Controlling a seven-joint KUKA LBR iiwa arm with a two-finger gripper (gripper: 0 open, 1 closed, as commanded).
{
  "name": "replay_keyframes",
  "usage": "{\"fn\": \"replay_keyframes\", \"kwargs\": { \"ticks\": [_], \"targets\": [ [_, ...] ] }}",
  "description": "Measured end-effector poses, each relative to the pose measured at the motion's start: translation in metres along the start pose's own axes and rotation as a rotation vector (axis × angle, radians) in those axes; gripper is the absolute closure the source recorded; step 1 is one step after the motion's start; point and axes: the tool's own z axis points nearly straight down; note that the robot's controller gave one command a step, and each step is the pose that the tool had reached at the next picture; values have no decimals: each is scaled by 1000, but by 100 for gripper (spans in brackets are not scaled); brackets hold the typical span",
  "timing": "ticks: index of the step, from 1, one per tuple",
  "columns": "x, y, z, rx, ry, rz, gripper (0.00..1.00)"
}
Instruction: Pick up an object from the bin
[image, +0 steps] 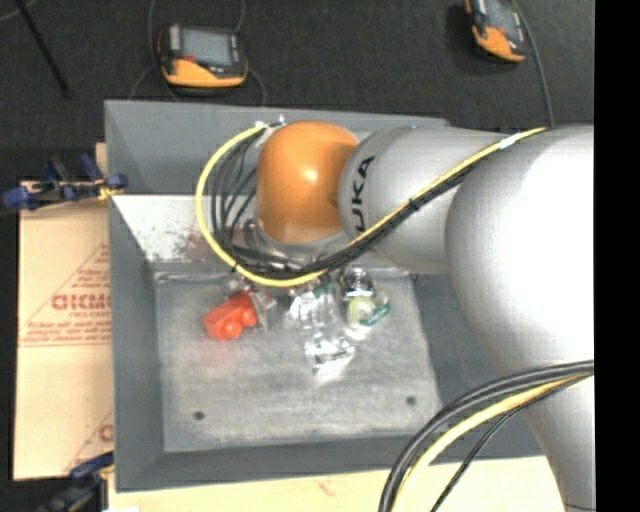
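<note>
My gripper (263, 296) reaches down into the far middle of the bin, mostly hidden beneath the arm's wrist. A small red-orange plastic piece (229, 319) lies just to its left on the bin floor, touching or nearly touching it. To its right is a crumpled clear plastic item (326, 345) with shiny reflections. A small white and green object (361, 306) lies beside that, further right.
The big silver arm comes in from the right and covers the bin's right side and far wall. Yellow and black cables loop around the wrist. The bin floor in front and to the left is bare grey metal.
</note>
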Motion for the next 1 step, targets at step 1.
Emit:
{"fn": "replay_keyframes", "kwargs": {
  "ticks": [1],
  "targets": [
    [-2, -1, -38, 2, -1, 4, 100]
  ]
}}
